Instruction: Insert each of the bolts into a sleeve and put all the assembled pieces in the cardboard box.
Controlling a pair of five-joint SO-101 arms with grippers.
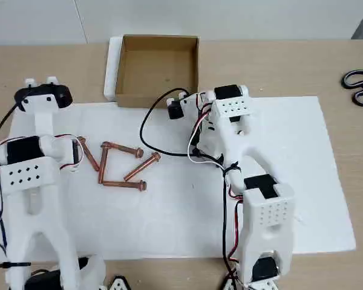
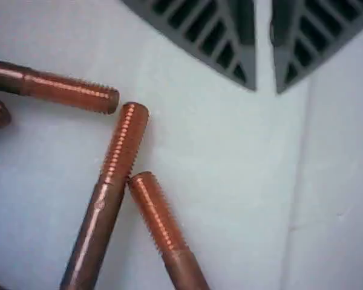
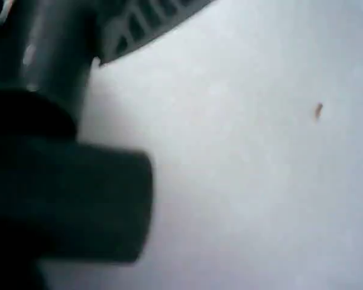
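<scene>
Copper bolts (image 1: 122,164) scattered left of centre on white foam sheet (image 1: 290,181), cardboard box (image 1: 160,38) at far edge, left wrist view adds threaded ends and left gripper (image 2: 266,81) just beside — claws nearly clenched, empty, right gripper (image 1: 184,104) near the box — its grip cannot be told

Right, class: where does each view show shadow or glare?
High view: even light, no hard shadows on the sheet. Left wrist view: bright glints run along the bolts. Right wrist view: a dark part stands unlit against the pale sheet.
</scene>
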